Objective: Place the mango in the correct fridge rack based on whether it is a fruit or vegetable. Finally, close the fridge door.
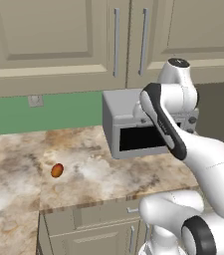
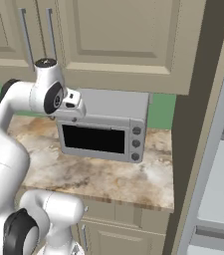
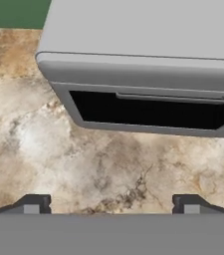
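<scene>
Even, flat rendered light is filling every view; faint soft shadow is sitting under the boxy grey toaster oven [image 1: 133, 124]; nothing is blurring.

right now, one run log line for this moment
phase: pre-grasp | gripper: open, empty, above counter facing toaster oven | mango: on counter, untouched, left of oven | fridge rack: door open

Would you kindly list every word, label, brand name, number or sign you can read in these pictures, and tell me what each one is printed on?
None: no readable text stands on anything here.
The toaster oven bears no brand or label on its front; its knobs are unmarked.
The wall outlet is too small to show any writing.
The cabinet doors and marble counter are plain.
</scene>
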Robot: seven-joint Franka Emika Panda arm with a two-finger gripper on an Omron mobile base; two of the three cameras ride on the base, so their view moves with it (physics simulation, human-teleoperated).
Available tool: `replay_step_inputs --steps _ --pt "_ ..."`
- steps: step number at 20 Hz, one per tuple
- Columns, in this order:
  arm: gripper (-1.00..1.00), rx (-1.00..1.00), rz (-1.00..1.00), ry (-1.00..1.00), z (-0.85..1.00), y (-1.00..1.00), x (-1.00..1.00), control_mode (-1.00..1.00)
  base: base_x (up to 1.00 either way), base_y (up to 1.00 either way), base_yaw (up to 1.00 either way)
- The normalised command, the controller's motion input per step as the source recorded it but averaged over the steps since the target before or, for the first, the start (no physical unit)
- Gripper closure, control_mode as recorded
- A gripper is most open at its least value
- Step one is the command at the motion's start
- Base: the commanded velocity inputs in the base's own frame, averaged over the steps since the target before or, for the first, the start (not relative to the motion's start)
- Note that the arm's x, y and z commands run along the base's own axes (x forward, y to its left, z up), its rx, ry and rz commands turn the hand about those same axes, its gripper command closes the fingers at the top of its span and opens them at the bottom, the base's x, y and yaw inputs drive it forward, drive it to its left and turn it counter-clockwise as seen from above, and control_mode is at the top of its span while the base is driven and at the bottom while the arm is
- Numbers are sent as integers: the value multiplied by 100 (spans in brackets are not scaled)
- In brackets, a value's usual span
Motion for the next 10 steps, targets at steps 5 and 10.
replay_step_inputs --steps 5,10 --pt "-100 0 -1 -14 -24 92 -19 -100 0 0 0" --pt "-100 1 -5 -4 -29 100 -12 -100 0 0 0"
